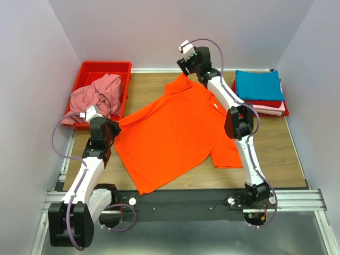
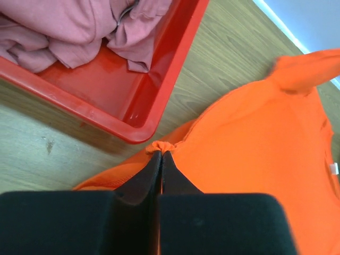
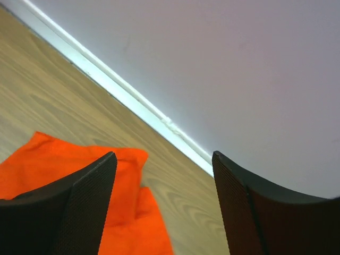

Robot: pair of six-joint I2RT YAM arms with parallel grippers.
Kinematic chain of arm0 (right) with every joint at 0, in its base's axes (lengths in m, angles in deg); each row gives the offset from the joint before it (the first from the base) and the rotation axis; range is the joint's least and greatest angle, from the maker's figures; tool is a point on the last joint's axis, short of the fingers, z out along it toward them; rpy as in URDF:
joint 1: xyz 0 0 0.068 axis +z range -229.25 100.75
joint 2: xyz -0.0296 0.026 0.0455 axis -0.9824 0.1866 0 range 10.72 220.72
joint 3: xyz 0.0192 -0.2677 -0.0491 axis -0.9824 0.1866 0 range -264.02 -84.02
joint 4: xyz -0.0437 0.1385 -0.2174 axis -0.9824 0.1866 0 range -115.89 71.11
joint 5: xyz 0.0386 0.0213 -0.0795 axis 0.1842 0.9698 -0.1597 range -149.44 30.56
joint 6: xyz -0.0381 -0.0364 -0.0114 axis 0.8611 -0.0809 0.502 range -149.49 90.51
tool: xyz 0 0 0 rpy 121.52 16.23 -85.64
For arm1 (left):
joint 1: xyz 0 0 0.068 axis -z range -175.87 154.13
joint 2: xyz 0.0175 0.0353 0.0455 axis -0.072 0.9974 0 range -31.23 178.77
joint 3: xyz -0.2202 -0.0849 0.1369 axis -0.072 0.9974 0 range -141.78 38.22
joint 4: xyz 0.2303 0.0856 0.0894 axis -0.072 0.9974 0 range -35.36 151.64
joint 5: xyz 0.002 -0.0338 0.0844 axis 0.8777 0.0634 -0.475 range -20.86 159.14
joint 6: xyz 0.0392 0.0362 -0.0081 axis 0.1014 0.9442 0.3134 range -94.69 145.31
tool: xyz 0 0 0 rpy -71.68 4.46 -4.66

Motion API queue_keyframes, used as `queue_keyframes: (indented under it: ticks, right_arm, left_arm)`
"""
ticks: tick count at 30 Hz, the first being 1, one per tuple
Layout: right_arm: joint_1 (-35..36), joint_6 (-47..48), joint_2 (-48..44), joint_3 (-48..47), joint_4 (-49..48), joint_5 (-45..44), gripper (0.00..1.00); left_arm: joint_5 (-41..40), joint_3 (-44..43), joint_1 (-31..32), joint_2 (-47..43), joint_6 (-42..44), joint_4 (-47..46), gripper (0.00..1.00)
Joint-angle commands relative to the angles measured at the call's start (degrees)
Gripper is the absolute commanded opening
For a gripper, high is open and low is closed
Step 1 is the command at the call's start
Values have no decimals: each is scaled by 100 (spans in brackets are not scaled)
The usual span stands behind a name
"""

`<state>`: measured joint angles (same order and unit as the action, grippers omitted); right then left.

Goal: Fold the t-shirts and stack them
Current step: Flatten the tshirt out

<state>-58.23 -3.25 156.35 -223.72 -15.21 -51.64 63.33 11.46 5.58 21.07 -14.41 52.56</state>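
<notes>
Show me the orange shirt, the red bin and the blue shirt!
orange t-shirt (image 1: pixel 175 133): top view, the middle of its chest.
red bin (image 1: pixel 105 67): top view, its far wall.
teal blue t-shirt (image 1: pixel 258 85): top view, the middle of its folded top face, on top of the stack.

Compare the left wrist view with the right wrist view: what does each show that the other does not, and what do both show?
Only the left wrist view shows the red bin with a crumpled pink t-shirt in it, and the left hand shut on a pinched edge of the orange t-shirt. Only the right wrist view shows the right hand, open and holding nothing. Both show the orange t-shirt, the wooden table, and the grey wall with its white base strip.
</notes>
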Motion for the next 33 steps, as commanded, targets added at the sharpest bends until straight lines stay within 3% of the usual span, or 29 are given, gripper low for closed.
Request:
queue_keyframes:
  ticks: [1,3,5,6,9,11,12,15,18,23,33]
  right_arm:
    - [272,-206,283,-119,-611,-1287,86]
    - [237,-207,99,240,-602,-1499,87]
    - [62,-355,-567,818,-558,-1422,88]
    - [-18,-426,-927,1622,-506,-1229,88]
    - [-369,-418,-2403,2996,-58,-70,88]
    - [-571,-278,-3420,4505,659,510,88]
    - [-624,-277,-3714,4513,881,565,88]
    - [-1002,-286,-4793,6098,1662,776,85]
    - [-1502,-181,-5515,6901,2104,759,82]
    - [-2312,30,-5738,7921,2298,811,71]
    - [-2532,83,-4754,8064,2378,1066,59]
  left_arm:
    - [-631,-390,-57,-70,9,200,32]
    - [-720,-540,-57,-280,-18,533,52]
    - [-738,-602,-57,-456,-18,691,55]
    - [-721,-645,-57,-631,-18,762,58]
    - [-475,-672,-57,-1010,0,947,59]
    - [-89,-646,-57,-1264,96,982,59]
    - [112,-628,-57,-1361,175,965,59]
    - [1105,-558,-57,-1625,377,833,62]
    - [1572,-523,-57,-1731,474,693,65]
    - [2188,-619,-57,-1679,588,657,65]
    - [2549,-611,-57,-2003,721,1114,65]
